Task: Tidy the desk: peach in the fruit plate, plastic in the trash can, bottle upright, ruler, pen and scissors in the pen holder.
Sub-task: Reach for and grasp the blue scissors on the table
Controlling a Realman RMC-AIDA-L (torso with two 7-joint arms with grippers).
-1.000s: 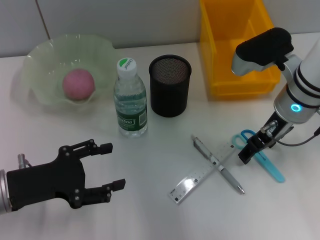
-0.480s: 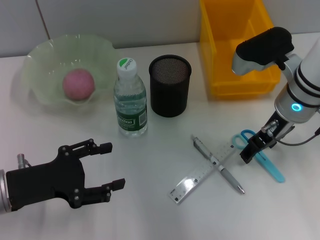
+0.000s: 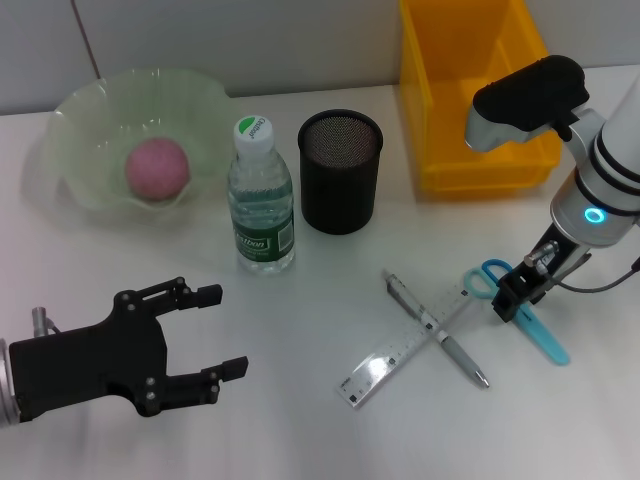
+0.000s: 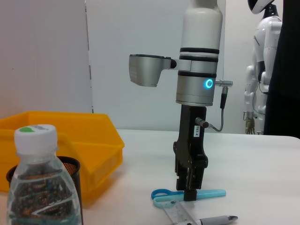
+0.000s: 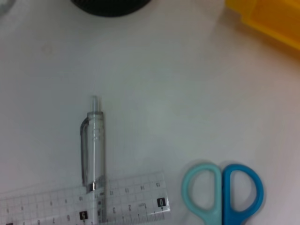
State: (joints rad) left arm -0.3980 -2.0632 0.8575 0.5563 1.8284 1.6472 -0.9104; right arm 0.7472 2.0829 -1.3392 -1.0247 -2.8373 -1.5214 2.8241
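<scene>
Scissors step: the right gripper [image 3: 517, 303] stands over the scissors [image 3: 522, 312] at lower right of the counter [image 3: 320, 420]; its jaws are partly open. Next: secure them, carry to the pen holder [image 3: 341, 170]. Left gripper [image 3: 215, 331] idles lower left, jaws spread.

White desk [image 3: 300, 400] with a smooth matte top, evenly lit, only soft shadows. Behind it, a pale grey panelled wall [image 3: 250, 45] with a thin dark seam. Across the room, a white partition [image 4: 42, 56] and, possibly, a white humanoid figure [image 4: 262, 70] standing at the edge.
</scene>
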